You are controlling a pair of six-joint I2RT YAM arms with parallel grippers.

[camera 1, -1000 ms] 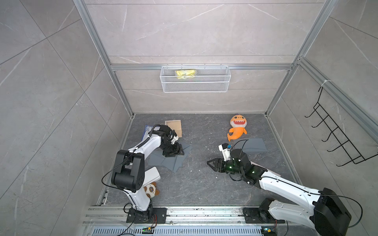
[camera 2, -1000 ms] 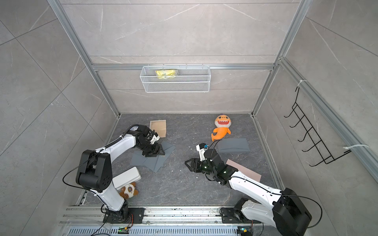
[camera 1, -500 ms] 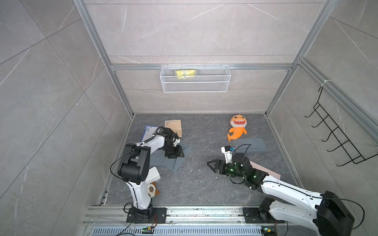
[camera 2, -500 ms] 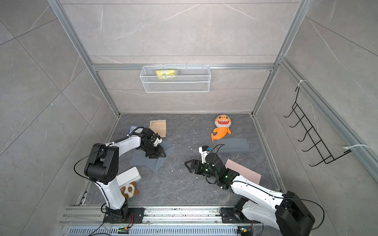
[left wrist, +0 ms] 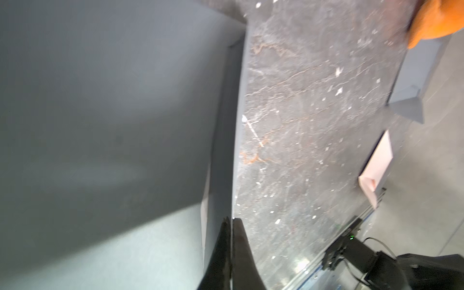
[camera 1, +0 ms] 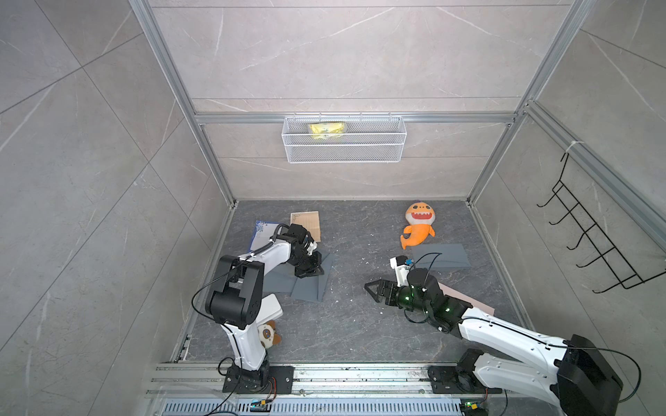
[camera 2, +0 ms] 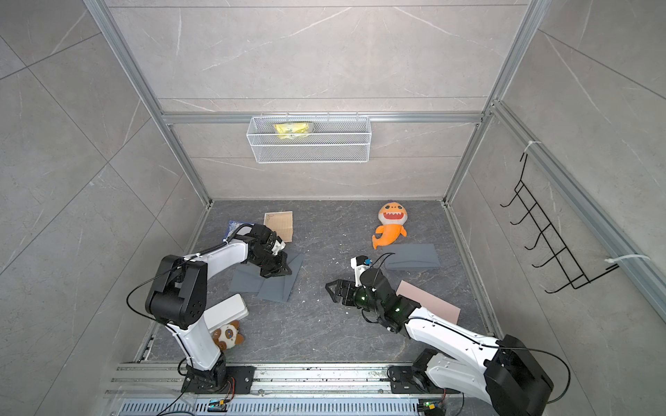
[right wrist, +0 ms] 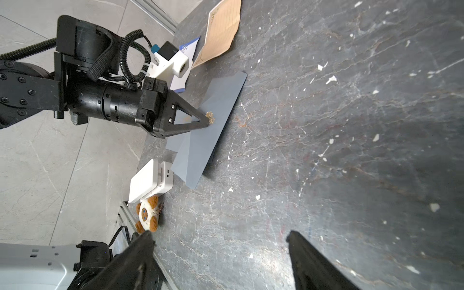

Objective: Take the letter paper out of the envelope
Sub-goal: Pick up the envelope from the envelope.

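A grey envelope (camera 1: 310,284) lies on the dark floor at the left, overlapping another grey piece (camera 1: 277,280); both top views show them. My left gripper (camera 1: 317,272) reaches down onto it, and its tips (right wrist: 209,120) touch the envelope (right wrist: 213,125) beside a gold seal. In the left wrist view the left gripper (left wrist: 232,219) is shut on the envelope's (left wrist: 223,175) thin edge. A pale sliver (left wrist: 204,200) shows along that edge; I cannot tell whether it is the letter paper. My right gripper (camera 1: 370,291) hovers open over bare floor at mid-table, holding nothing (right wrist: 219,234).
A tan lined sheet (camera 1: 306,223) and a blue-white sheet (camera 1: 261,234) lie behind the left arm. A white box (camera 1: 270,309) and a small bear toy (camera 1: 268,333) sit near its base. On the right are an orange shark plush (camera 1: 418,225), another grey envelope (camera 1: 441,256) and a pink sheet (camera 1: 468,300).
My left gripper has closed on the envelope's edge. My right gripper has opened wider and drawn back a little toward the front.
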